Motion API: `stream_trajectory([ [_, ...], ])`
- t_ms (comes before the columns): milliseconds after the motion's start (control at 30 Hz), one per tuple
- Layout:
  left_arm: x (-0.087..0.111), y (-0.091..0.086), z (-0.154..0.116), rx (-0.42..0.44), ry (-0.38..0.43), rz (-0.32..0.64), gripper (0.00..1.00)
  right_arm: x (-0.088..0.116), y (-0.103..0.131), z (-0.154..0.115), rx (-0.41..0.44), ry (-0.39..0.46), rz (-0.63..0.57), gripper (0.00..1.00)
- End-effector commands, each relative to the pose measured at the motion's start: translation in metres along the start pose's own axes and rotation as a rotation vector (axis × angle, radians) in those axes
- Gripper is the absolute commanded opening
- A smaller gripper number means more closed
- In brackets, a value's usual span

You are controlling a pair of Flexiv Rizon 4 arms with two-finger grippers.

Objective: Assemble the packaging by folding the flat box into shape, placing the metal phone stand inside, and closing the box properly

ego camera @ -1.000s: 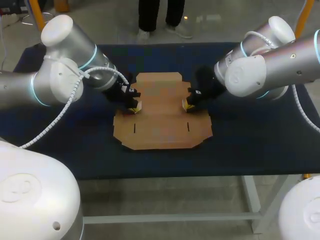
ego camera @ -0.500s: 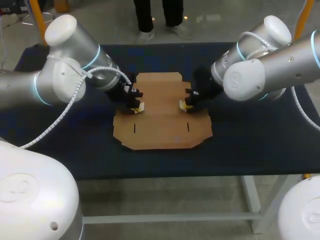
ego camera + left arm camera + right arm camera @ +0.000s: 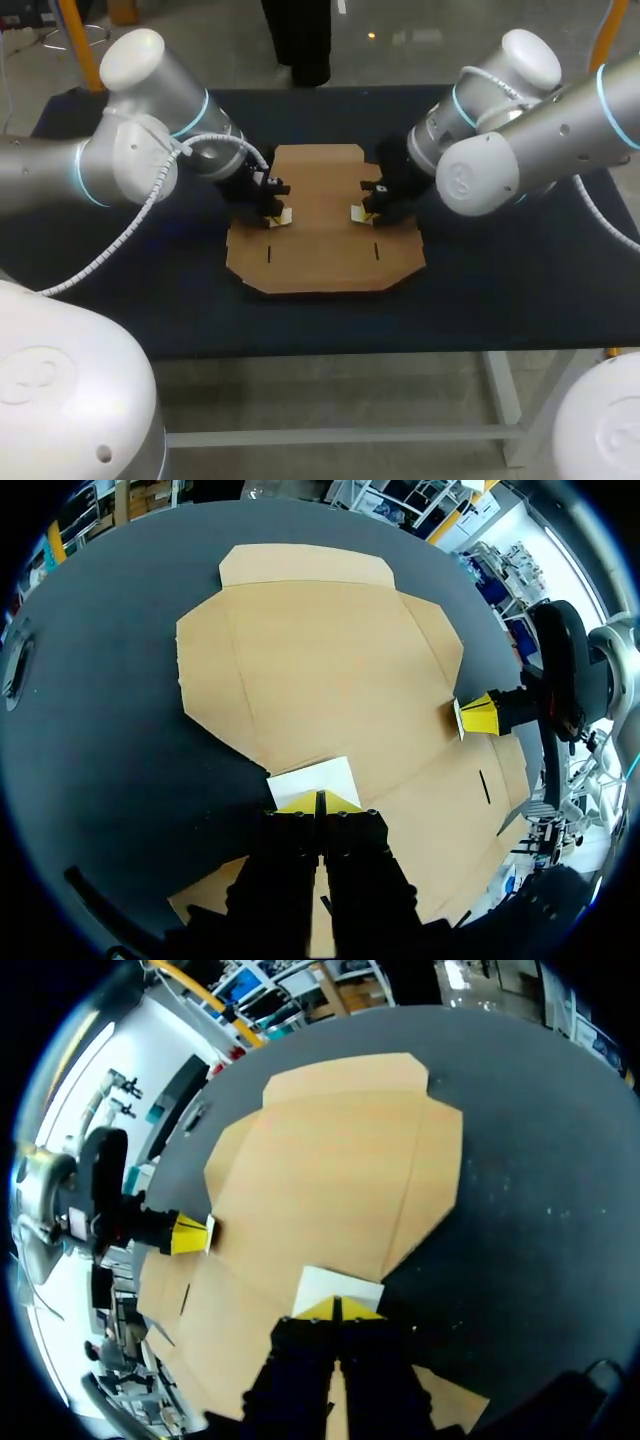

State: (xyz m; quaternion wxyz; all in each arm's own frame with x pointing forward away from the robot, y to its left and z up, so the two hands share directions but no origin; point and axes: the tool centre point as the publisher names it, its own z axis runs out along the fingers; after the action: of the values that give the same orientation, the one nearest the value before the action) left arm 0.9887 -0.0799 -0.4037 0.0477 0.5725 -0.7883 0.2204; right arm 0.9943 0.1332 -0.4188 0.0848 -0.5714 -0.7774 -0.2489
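Pincers sit at opposite sides of the flat box (image 3: pixel 322 250), which lies unfolded mid-worktop (image 3: pixel 500 290) between them, left pincer (image 3: pixel 281 215) facing right pincer (image 3: pixel 356 213). Left wrist: tips clenched on the white-faced left flap (image 3: pixel 315 778), main panel ahead. Right wrist: likewise clenched on the right flap (image 3: pixel 338 1285). Nothing blocks the 2 flaps folding inward; likely stand visible at the left wrist view's left edge.

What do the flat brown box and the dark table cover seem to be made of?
Flat brown box: likely thin matte cardboard; creased folds, cut slots, white flap undersides. Dark blue table cover: probably cloth or felt; dull, no glare.
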Motion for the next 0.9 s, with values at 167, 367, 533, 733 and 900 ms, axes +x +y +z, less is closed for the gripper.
stream_trajectory([
  [167, 0.003, -0.004, 0.011, -0.021, -0.036, -0.011, 0.0, -0.003, 0.004, 0.015, 0.015, -0.053, 0.009, 0.0],
  [367, -0.002, -0.002, 0.022, -0.048, -0.044, -0.035, 0.0, -0.009, 0.003, 0.023, 0.037, -0.062, 0.025, 0.0],
  [533, -0.008, 0.0, 0.027, -0.067, -0.043, -0.055, 0.0, -0.015, -0.001, 0.029, 0.058, -0.064, 0.042, 0.0],
  [733, -0.008, 0.002, 0.018, -0.063, -0.027, -0.061, 0.0, -0.016, -0.001, 0.019, 0.053, -0.051, 0.052, 0.0],
  [900, -0.006, 0.0, -0.001, -0.048, -0.007, -0.067, 0.0, -0.012, 0.002, -0.005, 0.029, -0.013, 0.043, 0.0],
])
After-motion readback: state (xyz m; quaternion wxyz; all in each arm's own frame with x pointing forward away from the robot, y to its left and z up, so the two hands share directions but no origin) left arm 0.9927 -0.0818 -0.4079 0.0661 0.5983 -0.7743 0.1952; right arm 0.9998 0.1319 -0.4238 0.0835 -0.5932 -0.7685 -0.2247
